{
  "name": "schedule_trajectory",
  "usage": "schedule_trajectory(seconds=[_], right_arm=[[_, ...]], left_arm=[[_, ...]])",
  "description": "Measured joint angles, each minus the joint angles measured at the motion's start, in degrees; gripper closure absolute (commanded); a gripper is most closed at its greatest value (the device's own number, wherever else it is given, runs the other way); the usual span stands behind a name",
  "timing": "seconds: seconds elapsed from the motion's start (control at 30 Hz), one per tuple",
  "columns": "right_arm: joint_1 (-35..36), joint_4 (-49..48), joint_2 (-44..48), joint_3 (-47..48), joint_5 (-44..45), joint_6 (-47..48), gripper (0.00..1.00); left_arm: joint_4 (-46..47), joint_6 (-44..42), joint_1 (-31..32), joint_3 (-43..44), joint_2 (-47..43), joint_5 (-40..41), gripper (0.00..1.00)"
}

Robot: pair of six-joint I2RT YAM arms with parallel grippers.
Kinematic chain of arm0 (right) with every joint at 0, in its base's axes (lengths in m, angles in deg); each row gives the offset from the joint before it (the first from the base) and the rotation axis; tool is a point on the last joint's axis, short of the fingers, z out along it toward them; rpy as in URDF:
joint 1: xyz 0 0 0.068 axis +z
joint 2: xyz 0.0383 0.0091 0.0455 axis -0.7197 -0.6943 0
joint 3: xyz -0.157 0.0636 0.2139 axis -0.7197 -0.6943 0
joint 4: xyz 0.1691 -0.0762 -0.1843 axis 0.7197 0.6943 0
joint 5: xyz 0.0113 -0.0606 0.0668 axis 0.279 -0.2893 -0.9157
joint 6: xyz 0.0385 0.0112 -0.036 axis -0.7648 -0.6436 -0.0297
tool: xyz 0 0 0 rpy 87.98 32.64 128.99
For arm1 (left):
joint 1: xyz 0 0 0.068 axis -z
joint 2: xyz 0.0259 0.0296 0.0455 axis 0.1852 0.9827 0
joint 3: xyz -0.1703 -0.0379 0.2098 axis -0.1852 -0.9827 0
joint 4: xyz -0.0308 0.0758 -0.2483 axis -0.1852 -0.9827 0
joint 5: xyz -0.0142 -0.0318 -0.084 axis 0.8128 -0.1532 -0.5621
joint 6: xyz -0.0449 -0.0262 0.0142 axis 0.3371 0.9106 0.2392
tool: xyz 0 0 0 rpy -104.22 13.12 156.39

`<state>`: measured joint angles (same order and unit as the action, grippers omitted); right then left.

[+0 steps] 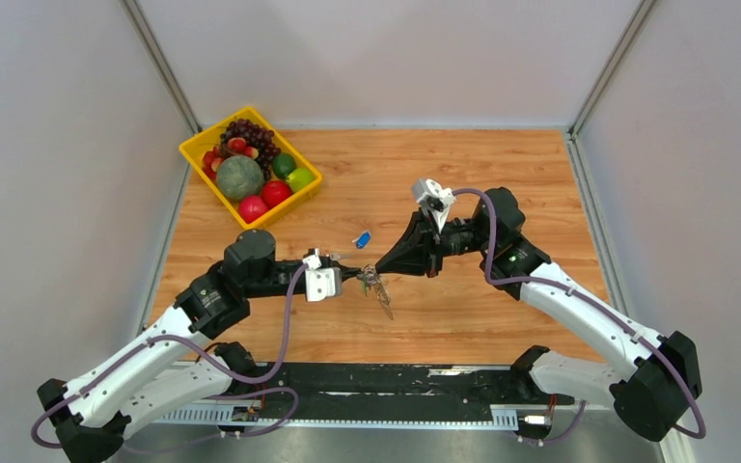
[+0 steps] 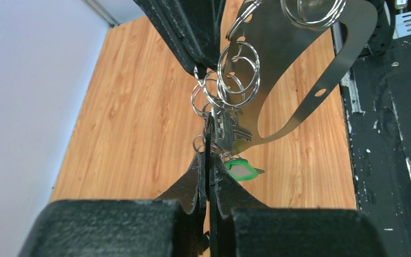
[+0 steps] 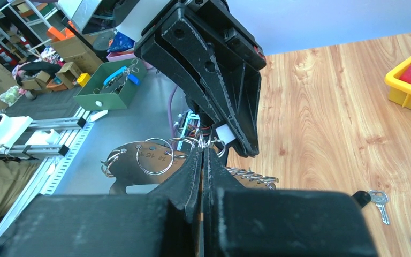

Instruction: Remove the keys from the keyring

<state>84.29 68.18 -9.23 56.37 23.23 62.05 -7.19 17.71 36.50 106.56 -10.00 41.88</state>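
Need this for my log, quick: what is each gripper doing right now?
Left gripper: shut on the keys.
Right gripper: shut on the keyring.

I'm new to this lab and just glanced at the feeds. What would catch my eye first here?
The left gripper and right gripper meet tip to tip over the middle of the table, the left shut on the keys, the right on the keyring. Then the yellow basket of fruit at the far left corner, and a blue tag lying just beyond the grippers.
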Motion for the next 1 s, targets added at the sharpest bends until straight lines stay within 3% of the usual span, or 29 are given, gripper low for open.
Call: schedule_trajectory(seconds=[0.7,0.83,1.0], right_arm=[[1.7,1.3,1.3,-2.1,2.0,1.9,1.00],[1.7,1.3,1.4,-2.1,2.3,2.3,0.81],[1.8,1.6,1.7,-2.2,2.3,2.6,0.76]], left_arm=[[0.1,0.4,0.2,0.7,-2.8,3.8,1.00],[0.2,0.5,0.3,1.0,-2.9,3.6,1.00],[0.6,0.0,0.3,1.0,-3.8,3.4,1.00]])
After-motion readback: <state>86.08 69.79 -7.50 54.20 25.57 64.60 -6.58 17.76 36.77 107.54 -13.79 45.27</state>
